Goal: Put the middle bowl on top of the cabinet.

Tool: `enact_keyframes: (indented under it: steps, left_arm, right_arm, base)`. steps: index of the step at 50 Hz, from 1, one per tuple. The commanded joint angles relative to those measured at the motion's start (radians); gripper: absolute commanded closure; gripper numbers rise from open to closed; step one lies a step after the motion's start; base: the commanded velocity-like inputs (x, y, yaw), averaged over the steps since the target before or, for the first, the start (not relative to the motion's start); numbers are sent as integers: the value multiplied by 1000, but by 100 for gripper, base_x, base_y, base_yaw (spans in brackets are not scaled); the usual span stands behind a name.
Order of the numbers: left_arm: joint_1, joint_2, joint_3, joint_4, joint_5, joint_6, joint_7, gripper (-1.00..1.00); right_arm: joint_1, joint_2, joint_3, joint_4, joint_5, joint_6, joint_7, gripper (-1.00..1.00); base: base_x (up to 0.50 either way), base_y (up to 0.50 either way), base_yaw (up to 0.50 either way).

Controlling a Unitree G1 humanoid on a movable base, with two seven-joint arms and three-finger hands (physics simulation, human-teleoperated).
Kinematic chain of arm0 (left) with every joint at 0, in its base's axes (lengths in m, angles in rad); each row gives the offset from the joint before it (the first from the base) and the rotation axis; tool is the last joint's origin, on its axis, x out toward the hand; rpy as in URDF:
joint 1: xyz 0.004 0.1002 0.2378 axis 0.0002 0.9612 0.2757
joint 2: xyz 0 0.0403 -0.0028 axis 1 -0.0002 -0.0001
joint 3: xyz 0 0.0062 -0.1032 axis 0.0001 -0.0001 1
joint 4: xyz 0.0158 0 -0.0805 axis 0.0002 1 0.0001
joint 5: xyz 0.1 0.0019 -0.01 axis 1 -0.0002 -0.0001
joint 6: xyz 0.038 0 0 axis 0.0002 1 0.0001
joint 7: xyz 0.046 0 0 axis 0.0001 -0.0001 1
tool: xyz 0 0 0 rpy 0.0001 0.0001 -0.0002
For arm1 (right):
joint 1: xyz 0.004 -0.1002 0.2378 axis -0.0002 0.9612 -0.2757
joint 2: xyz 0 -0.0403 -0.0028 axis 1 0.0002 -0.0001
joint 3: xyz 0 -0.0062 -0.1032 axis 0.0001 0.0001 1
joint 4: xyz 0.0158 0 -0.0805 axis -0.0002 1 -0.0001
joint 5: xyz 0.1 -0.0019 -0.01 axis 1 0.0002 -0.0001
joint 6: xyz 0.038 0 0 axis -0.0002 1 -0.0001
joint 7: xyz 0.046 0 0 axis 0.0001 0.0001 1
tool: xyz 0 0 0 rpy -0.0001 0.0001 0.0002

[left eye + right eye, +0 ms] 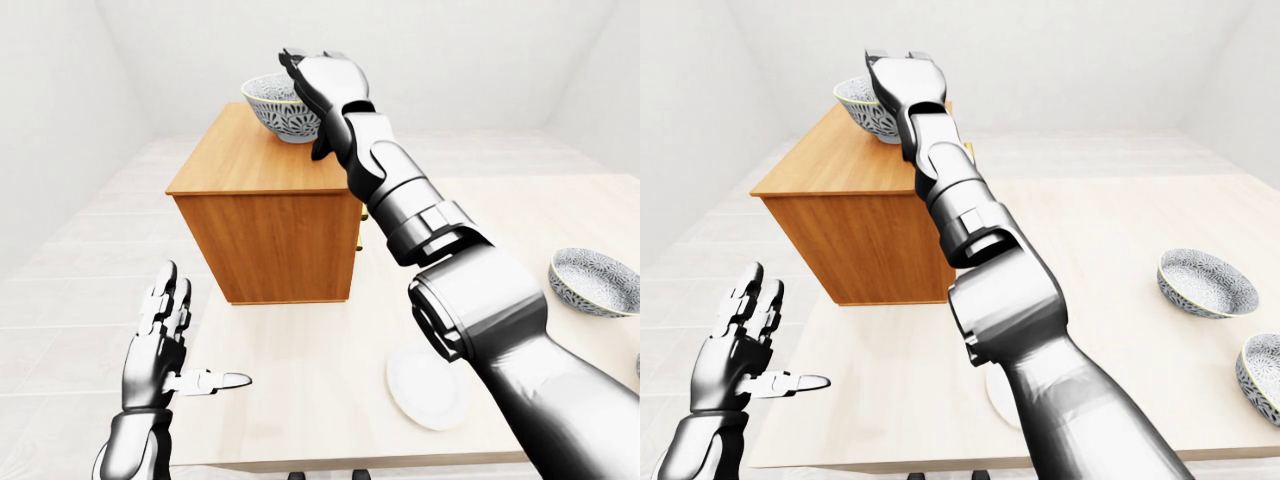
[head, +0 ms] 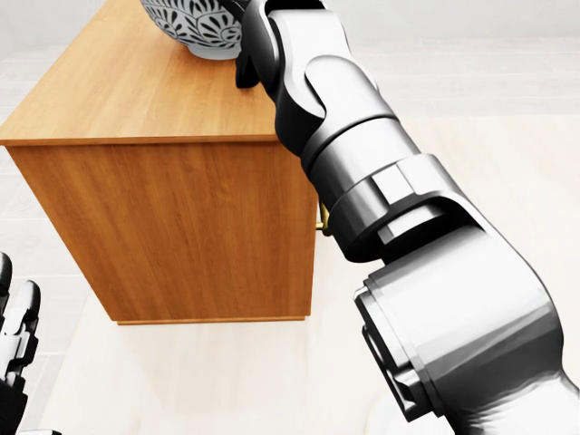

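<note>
Your right arm reaches up and far, putting the right hand (image 1: pixel 325 85) at the right side of the middle bowl (image 1: pixel 272 105). Its fingers (image 1: pixel 292 62) hook at the rim, though you cannot tell whether they grip. The bowl stands on the cabinet (image 1: pixel 260 220) top, near the far right edge, with wood stretching left and near. Your left hand (image 1: pixel 160 345) hangs low, fingers close together, only the thumb held out, by the surface's (image 1: pixel 300 390) near left edge.

Pale tabletop (image 1: pixel 1120 250), wooden cabinet (image 1: pixel 270 235) standing at its left side, patterned bowl (image 1: pixel 280 108) atop the cabinet, white plate (image 1: pixel 425 385) near the bottom edge, second bowl (image 1: pixel 1205 282) and third bowl (image 1: pixel 1265 375) at right.
</note>
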Motion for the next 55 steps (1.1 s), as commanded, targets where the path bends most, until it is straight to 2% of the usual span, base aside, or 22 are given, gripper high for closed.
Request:
enact_keyframes:
  steps: [1,5,7,17,37,50,53,55]
  left_arm:
    - [1,0,1,3,-1,-3,-1,-100]
    - [1,1,3,0,-5,3,-1,-100]
    - [3,1,5,-3,-8,2,-3,-100]
    - [8,-1,6,-5,-9,-2,-7,-100]
    - [-1,-1,8,-10,-9,11,-5,-100]
    - [-12,4,6,-7,-9,21,2,-100]
    - [-11,3,4,-6,-6,15,2,-100]
    - [-20,6,5,0,-5,23,6,-100]
  right_arm:
    - [2,4,0,16,23,0,33,-74]
    - [-6,-1,-4,15,29,0,36,-97]
    - [-6,-1,-3,15,29,0,34,-100]
    - [-14,-6,-5,6,35,0,45,-100]
    - [-22,-18,-7,-2,44,0,45,-100]
    - [-31,-66,-18,7,56,0,46,-100]
    - [-36,-73,-21,7,60,0,51,-100]
    - [-40,-81,-21,8,59,0,54,-100]
  base:
    - [0,0,0]
    - [0,0,0]
    - [0,0,0]
    - [0,0,0]
    - [0,0,0]
    - [0,0,0]
    - [0,0,0]
    - [0,0,0]
